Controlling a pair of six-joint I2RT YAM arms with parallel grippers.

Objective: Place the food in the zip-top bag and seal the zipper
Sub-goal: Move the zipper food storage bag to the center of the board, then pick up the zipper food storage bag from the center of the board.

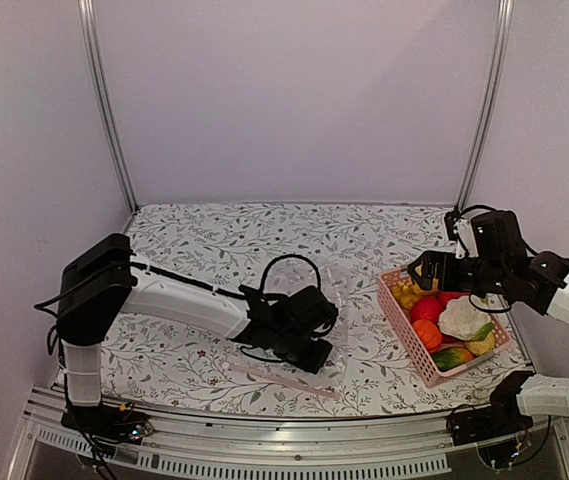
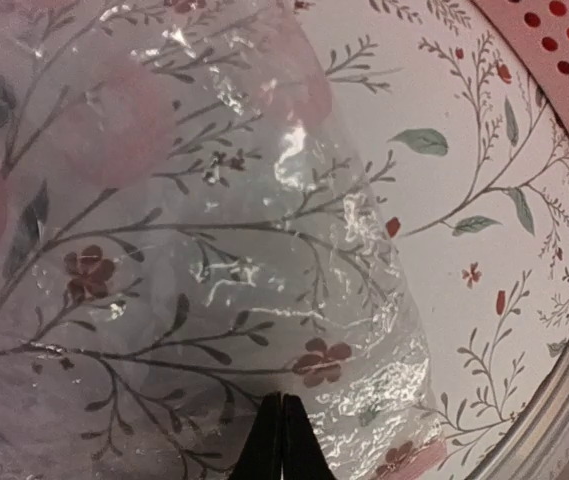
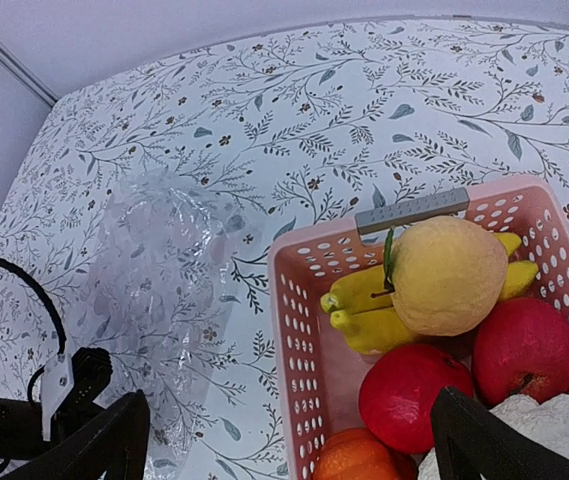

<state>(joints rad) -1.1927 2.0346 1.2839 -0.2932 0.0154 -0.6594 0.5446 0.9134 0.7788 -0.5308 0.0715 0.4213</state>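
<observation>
Now right gripper (image 3: 292,405) spread wide, poised just above food (image 3: 448,275) in pink basket (image 3: 299,330), so right arm nearer; zip-top bag (image 3: 164,270) lies to its left, beside left gripper (image 2: 282,405), pressed together, probably pinching bag film, contact unclear

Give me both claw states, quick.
Left claw: closed, tips at the zip-top bag; a pinch on the film cannot be told.
Right claw: open, empty, above the pink basket.

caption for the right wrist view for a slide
Open right gripper hovers over basket of toy food; clear bag lies beside it
</observation>
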